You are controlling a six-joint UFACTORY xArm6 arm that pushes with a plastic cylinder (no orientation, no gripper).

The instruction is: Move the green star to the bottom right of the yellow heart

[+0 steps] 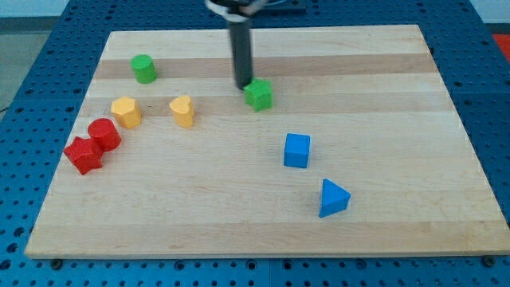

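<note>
The green star lies on the wooden board a little above the middle. My tip stands just to the star's upper left, touching or nearly touching it. The yellow heart lies to the star's left and slightly lower, about a hand's width away. The star is to the heart's upper right.
A green cylinder-like block sits at the upper left. A yellow block lies left of the heart. A red cylinder and a red star-like block sit at the left edge. A blue cube and a blue triangle lie at the lower right.
</note>
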